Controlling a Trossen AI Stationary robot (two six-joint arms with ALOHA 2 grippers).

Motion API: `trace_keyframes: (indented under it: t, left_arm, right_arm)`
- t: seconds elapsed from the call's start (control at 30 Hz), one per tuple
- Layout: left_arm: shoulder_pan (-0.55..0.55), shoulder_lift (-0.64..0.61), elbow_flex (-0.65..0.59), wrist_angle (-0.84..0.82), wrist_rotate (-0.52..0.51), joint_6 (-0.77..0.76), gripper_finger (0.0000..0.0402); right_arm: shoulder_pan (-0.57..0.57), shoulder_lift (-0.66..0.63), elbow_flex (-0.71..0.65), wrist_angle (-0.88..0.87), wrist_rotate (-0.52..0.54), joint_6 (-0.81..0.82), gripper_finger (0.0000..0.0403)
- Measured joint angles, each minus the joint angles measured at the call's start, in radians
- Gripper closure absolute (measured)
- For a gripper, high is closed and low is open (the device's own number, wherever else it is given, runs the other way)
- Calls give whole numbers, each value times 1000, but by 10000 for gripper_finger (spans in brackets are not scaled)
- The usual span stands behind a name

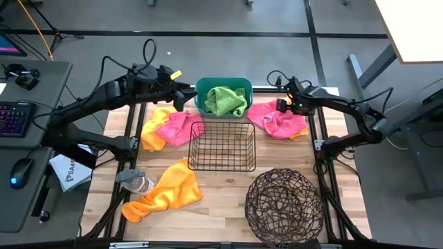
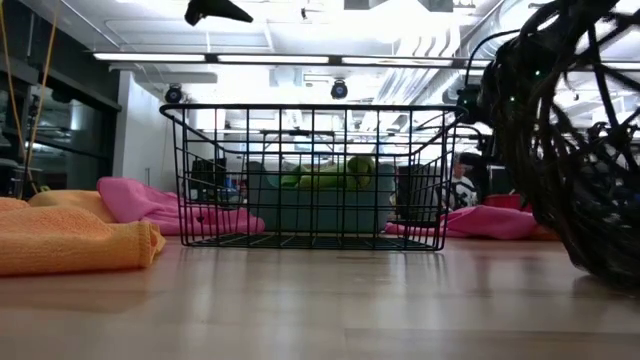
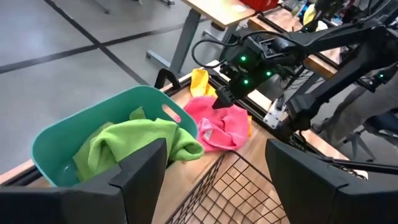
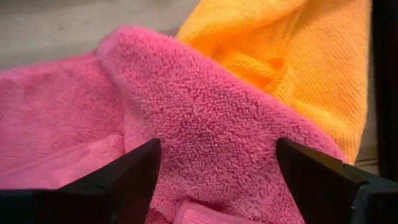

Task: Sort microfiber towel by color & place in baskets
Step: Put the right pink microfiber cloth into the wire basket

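From above, the teal tub [image 1: 223, 93] sits at the counter's [image 1: 221, 200] far edge with green towels [image 1: 225, 101] inside. The black wire basket [image 1: 222, 146] stands just in front of it, mid-counter, and the round brown basket [image 1: 284, 205] sits at the near right corner. A pink towel [image 1: 178, 127] and an orange one [image 1: 152, 133] lie left of the black basket; another orange towel [image 1: 166, 194] sprawls toward the near left corner. The left hand [image 1: 185, 96] hovers by the tub's left end. The right hand [image 1: 282, 105] is down over a pink towel [image 1: 277, 119] near the far right edge.

At counter level, the black basket [image 2: 312, 178] stands central with the tub and green towels [image 2: 330, 175] behind it, the brown basket [image 2: 575, 140] looming at right.

The left wrist view shows that hand's fingers [image 3: 140, 171] spread wide above the tub [image 3: 93, 134] and the black basket's rim [image 3: 249, 180].

The right wrist view shows its fingers [image 4: 134, 168] spread over the pink towel [image 4: 186, 124], an orange towel [image 4: 298, 56] just beyond.
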Motion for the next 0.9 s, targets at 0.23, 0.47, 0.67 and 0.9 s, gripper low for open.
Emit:
trace_keyframes:
  t: [0.23,0.47,0.67,0.9]
  left_arm:
    - [-8,8,0,7,0,-11,142]
    - [-7,8,0,83,0,-7,142]
    - [-7,6,0,158,0,35,142]
    - [-7,6,0,288,0,127,142]
  right_arm:
    - [46,9,0,-38,34,-18,254]
    - [109,-43,22,-139,59,-90,381]
    - [193,-236,189,-248,110,-132,396]
    - [346,-435,411,-170,117,-185,401]
